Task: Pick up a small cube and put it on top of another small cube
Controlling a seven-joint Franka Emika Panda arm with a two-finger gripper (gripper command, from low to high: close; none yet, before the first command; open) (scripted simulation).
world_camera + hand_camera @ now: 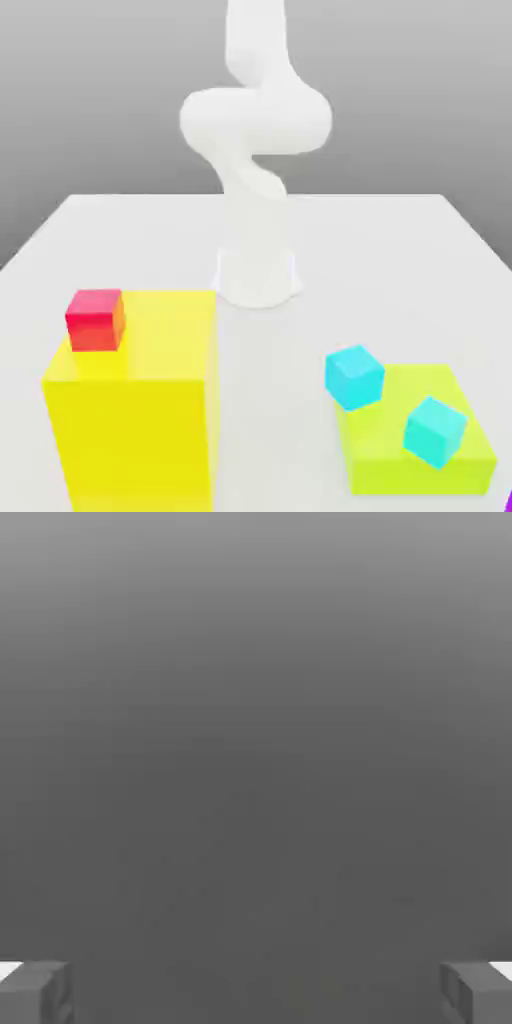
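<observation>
In the hand view my gripper is open, its two grey fingertips standing far apart with nothing between them and plain grey background behind. A thin sliver of purple, possibly the small cube, touches the exterior view's lower right edge; most of it is cut off. The white arm rises from its base at the table's middle and leaves the picture at the top.
A tall yellow block stands at the exterior view's left with a red cube on its far corner. At the right lies a low lime block carrying two cyan cubes. White table around them.
</observation>
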